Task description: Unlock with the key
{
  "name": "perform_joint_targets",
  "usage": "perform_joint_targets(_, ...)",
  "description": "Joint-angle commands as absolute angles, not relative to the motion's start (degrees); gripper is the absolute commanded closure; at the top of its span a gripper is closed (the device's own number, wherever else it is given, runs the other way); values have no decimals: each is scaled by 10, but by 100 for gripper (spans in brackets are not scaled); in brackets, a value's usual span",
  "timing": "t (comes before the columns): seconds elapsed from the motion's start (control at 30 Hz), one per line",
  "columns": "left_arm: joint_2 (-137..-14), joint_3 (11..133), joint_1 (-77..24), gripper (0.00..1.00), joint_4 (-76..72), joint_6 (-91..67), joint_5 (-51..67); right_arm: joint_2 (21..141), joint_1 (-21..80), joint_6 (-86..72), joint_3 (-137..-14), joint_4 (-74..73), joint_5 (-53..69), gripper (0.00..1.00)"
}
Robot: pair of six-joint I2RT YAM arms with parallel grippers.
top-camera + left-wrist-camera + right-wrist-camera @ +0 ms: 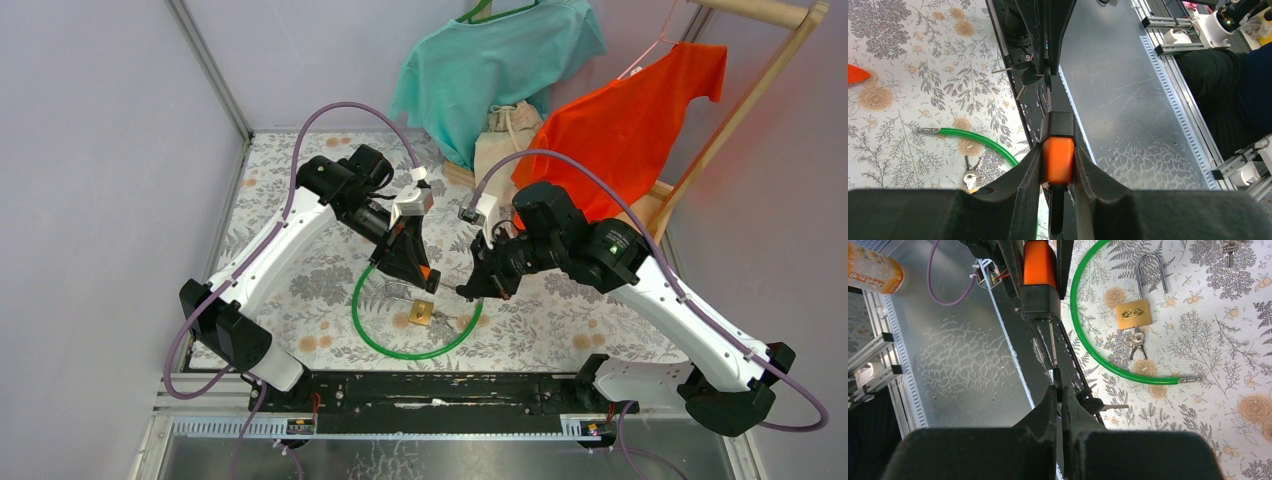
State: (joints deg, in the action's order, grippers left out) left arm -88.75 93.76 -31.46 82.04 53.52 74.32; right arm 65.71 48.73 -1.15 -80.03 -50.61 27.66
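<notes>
Subject: key [1052, 347], a thin metal shank running toward 12 o'clock in the right wrist view from the right gripper [1059, 382], whose fingers are pinched narrow on its head. The tip meets the black end face of the orange lock body [1039, 280]; depth of entry is not readable. The left gripper [1058, 156] clamps the lock's orange flanks, fingers part-way apart, above the counter [1208, 345]. Judgement: the key is light, stiff and slick. Hold it by the flat head and turn about the shank axis, since side load may bend it. At 3 o'clock of the lock lie a green cable [1072, 305] and a brass padlock [1134, 314] with spare keys [1137, 342].
</notes>
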Motion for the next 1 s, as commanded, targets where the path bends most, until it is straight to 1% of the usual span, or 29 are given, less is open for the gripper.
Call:
perform_joint_targets(0.0,-884,955,-316,100,827,539,767,661,495,-18,-805,-464,293,100)
perform_joint_targets(0.43,-884,954,-316,100,823,534,762,650,496,-19,-803,-470,282,100)
perform_joint_targets(0.7,-883,953,-316,100,820,532,757,668,496,-26,-813,-449,283,100)
perform_joint_targets(0.97,-877,934,-316,100,753,463,723,683,496,-57,-813,-417,289,100)
